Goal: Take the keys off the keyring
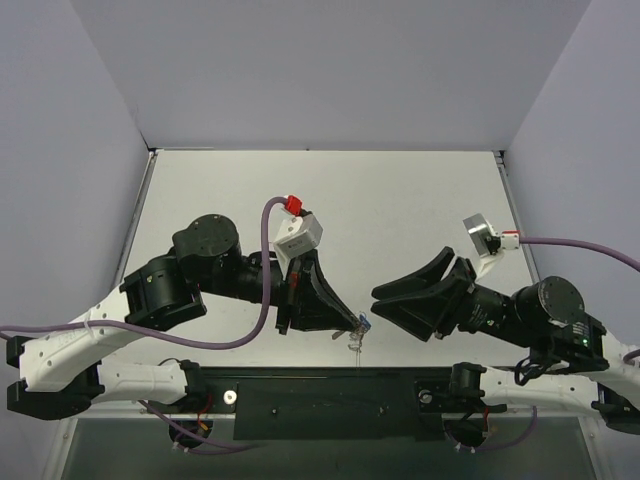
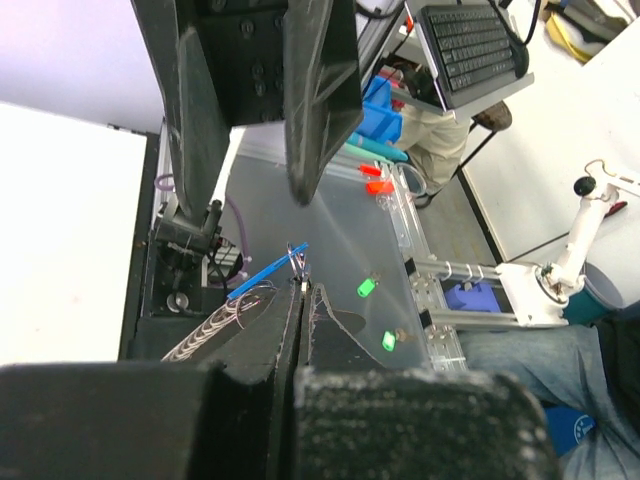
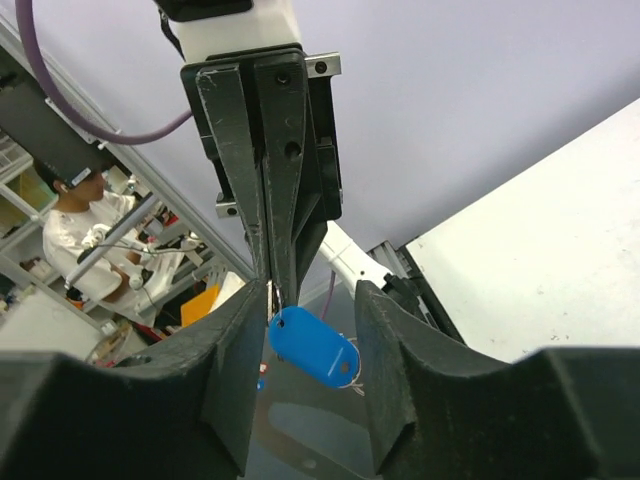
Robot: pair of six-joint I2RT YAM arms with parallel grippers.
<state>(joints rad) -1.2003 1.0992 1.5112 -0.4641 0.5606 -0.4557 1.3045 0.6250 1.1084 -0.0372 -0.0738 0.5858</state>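
The matte white worktop (image 1: 400,200) lies beneath the left gripper (image 3: 272,283). Its grainy black plastic fingers are pressed flat together on the keyring (image 3: 271,293), a pale sliver barely showing at their tips. The right gripper (image 3: 310,300) faces it, wedge-shaped fingers spread apart on either side of the smooth, rounded blue key (image 3: 312,346) tag hanging just under those tips. A coiled plastic cord (image 1: 355,344) dangles lower.
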